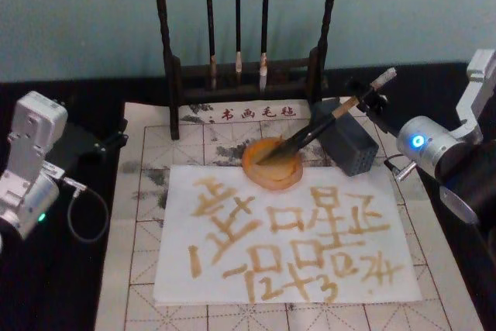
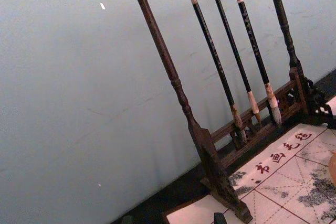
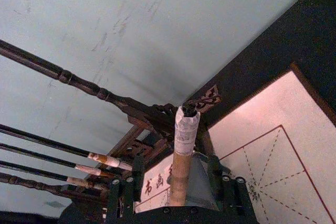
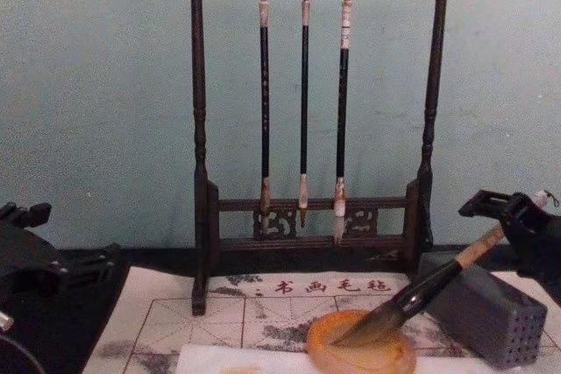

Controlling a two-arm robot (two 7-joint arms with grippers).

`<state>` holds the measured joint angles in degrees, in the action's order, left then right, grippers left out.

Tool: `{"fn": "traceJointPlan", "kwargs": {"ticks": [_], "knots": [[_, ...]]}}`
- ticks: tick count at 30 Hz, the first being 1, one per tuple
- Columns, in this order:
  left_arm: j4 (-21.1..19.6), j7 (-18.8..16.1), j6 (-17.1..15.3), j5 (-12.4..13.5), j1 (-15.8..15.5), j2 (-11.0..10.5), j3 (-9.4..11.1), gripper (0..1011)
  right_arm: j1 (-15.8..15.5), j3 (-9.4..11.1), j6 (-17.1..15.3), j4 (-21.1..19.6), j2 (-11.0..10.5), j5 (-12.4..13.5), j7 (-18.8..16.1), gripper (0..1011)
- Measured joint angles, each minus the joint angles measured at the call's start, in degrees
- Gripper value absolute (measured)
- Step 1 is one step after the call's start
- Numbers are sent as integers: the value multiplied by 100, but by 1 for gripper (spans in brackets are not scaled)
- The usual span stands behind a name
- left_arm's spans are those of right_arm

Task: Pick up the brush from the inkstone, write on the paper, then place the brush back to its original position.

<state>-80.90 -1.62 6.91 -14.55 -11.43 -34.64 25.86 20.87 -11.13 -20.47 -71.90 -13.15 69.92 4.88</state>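
Surface: a black tabletop [image 1: 46, 292] carries an off-white mat with a red grid [image 1: 136, 253] and grey ink stains. The white paper [image 1: 209, 288] lies flat on the mat, covered in amber-tan characters.

Room: a teal wall [image 1: 77, 13] stands behind. A dark wooden brush rack [image 4: 201, 172] stands at the mat's far edge, with three thin black-handled brushes [image 4: 304, 102] hanging from it.

Edges: the orange inkstone [image 1: 273, 177] sits on the paper's far edge, near its middle. A grey block with dotted holes [image 1: 353, 149] stands just to the right of it, and the rack's base is close behind both.

Open room: strips of the gridded mat show on the left, right and near sides of the paper. Black table lies beyond them on either side.

Brush: the brush [image 1: 325, 122] slants with its dark tuft down in the inkstone. Its bamboo handle rises to the right over the block's far-left corner, capped end highest.

Right gripper: the right gripper [image 1: 370, 98] is at the upper handle, just above and behind the block. In the right wrist view its fingers [image 3: 137, 182] stand on either side of the handle with a gap showing on each side, so they are spread and not pressed against it.

Left gripper: the left gripper [image 1: 101, 143] is over the black table off the mat's left edge, well apart from the paper and inkstone.
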Motion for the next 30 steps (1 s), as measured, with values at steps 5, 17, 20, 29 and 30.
{"fn": "traceJointPlan", "kwargs": {"ticks": [5,17,20,29,30], "knots": [[0,0,0,0,0,0,0,1001,0,3,-2,-1,3,-1,-1,687],[0,0,0,0,0,0,0,1001,0,7,-7,-1,3,-5,-2,287],[0,0,0,0,0,0,0,1001,0,7,-7,-1,3,-6,-2,195],[0,0,0,0,0,0,0,1001,0,7,-7,-1,3,-10,-2,185],[0,0,0,0,0,0,0,1001,0,7,-7,-1,3,-10,-2,185]]}}
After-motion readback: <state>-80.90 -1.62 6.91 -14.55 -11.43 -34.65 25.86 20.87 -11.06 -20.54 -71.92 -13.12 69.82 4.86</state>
